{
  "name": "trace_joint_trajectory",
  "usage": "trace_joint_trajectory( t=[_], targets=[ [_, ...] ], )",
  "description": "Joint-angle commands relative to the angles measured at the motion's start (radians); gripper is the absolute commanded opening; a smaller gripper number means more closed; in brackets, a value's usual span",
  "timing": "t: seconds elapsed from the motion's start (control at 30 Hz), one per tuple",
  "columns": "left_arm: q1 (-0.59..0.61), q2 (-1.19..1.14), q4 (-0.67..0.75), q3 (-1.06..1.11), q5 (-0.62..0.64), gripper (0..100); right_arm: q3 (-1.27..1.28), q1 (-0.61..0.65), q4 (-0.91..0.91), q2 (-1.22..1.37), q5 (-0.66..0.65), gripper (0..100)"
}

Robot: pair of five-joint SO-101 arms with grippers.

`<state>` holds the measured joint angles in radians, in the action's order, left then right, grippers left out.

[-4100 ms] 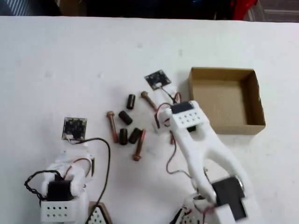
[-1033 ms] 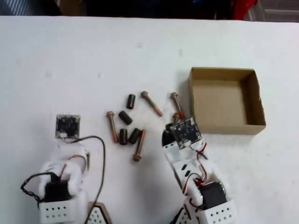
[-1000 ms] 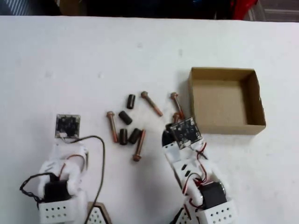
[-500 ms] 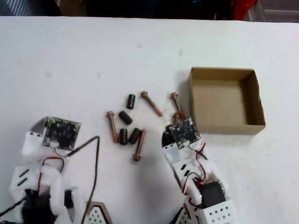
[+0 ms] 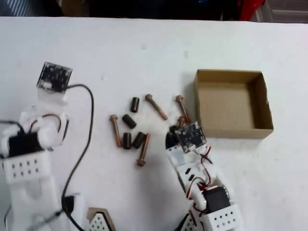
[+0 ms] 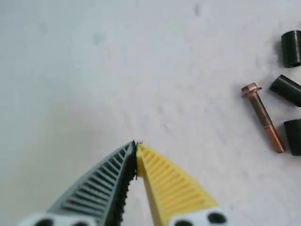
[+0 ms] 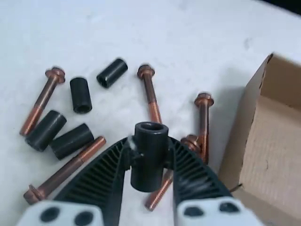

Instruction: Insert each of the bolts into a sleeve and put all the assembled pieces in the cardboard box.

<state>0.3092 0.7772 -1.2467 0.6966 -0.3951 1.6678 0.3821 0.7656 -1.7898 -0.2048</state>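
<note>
Starting at the left edge of the table (image 5: 144,48), the left arm (image 5: 29,154) comes up from 7 o'clock and stretches toward 10 o'clock, its wrist pitched down over bare tabletop, well apart from the parts lying at its 3 o'clock. The left gripper (image 6: 136,147) has its grey and yellow fingers pressed tip to tip with nothing between them. On to the middle, and here's the count: five bolts (image 5: 115,130) and five sleeves (image 5: 128,120). Four of the sleeves lie loose in a cluster at the table's centre, one at the cluster's 12 o'clock, one just below it, and two side by side at 6 o'clock. One bolt lies at the cluster's 9 o'clock, a second slants away at 5 o'clock, and a third sits at 2 o'clock. The last two lie close together farther out at 3 o'clock, near the box, and one runs partly under the right wrist. The right arm (image 5: 211,202) folds up from the table's 6 o'clock, wrist aimed toward 11 o'clock. The right gripper (image 7: 149,146) clamps the held sleeve (image 7: 148,174) between its black fingers, the bore end facing the wrist camera. The cardboard box (image 5: 263,103) sits at 3 o'clock with its open top up, and its near corner is just beside the gripper at 1 o'clock.
</note>
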Motion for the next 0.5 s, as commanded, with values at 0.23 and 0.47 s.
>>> trace_joint_trajectory(
  t=[0.23, 0.47],
  targets=[
    [-0.286, -0.372, -0.153, -0.269, 0.311, 3, 0.023, -0.007, -0.113, -0.010, 0.008, 1.6],
    [-0.340, -0.582, -0.169, -0.387, 0.503, 3, 0.023, -0.002, -0.085, -0.010, 0.009, 1.9]
  ],
)
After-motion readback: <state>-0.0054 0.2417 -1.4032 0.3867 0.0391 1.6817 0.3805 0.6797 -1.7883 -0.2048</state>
